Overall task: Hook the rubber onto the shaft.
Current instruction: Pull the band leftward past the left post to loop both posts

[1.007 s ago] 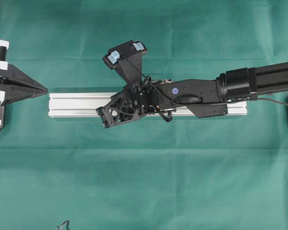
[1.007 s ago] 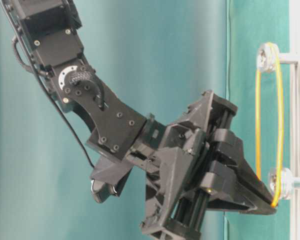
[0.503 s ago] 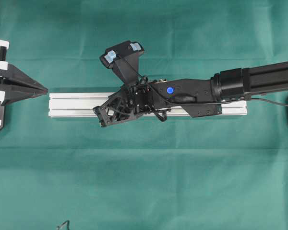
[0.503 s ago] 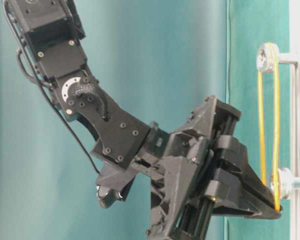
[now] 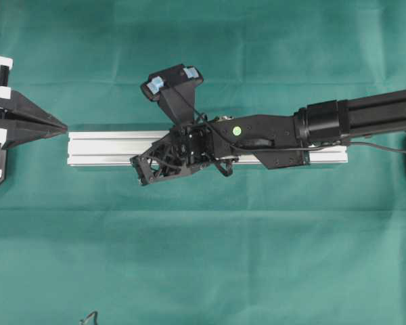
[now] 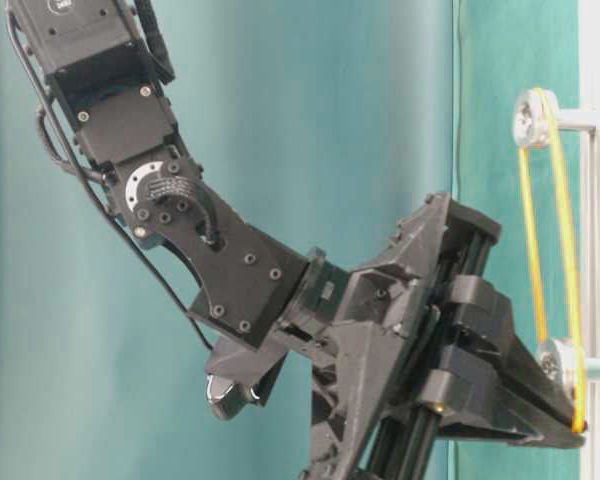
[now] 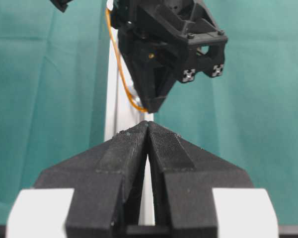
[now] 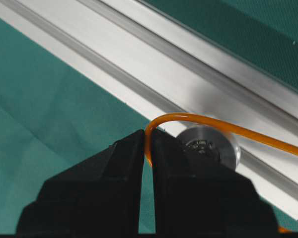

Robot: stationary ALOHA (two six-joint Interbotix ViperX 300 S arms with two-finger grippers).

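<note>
Overhead, right gripper (image 8: 146, 148) pinches the rubber (image 6: 560, 240), stretching its loop past the shaft (image 8: 211, 146) to hook it; left gripper (image 7: 147, 126) rests closed, idle.

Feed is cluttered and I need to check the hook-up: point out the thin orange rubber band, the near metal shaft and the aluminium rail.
Thin orange rubber band (image 8: 208, 120), right wrist view, curved stretch.
Round metal shaft (image 8: 213, 145), right wrist view, end face.
Long aluminium rail (image 5: 105, 149), overhead view, bare left part.

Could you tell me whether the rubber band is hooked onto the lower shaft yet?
Not yet. The rubber loops the upper shaft, but the right hand holds its end pinched just beyond the lower shaft.
</note>
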